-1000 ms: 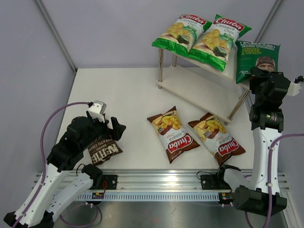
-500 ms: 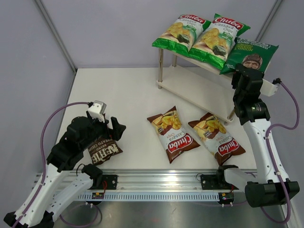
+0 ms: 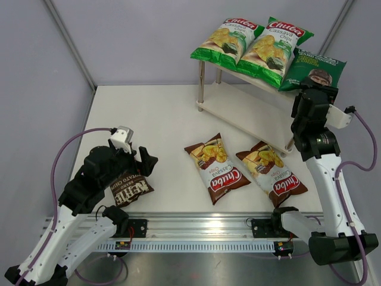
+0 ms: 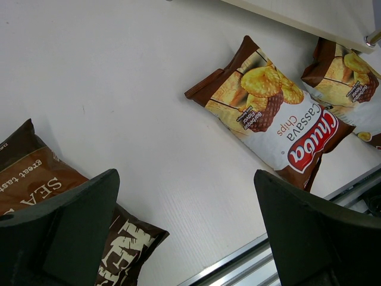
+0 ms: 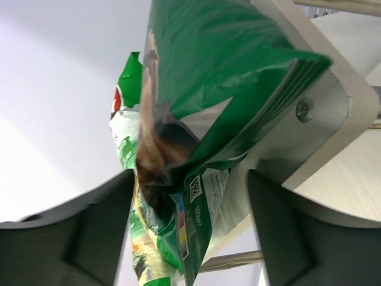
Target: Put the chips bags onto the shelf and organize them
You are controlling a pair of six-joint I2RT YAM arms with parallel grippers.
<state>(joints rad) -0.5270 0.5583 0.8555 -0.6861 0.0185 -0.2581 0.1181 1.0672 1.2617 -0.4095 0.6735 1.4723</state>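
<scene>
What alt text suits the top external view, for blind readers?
The open right gripper is at the dark green bag atop the shelf, beside two green Chuba bags. Two brown-red bags lie on the table; the open left gripper is above the Kettle bag.

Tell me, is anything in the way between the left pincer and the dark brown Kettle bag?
No, nothing visible is. The left pincer hangs open just over the Kettle bag, which lies partly under one finger. The nearest brown-red bag lies apart, off to the side on the table.
</scene>
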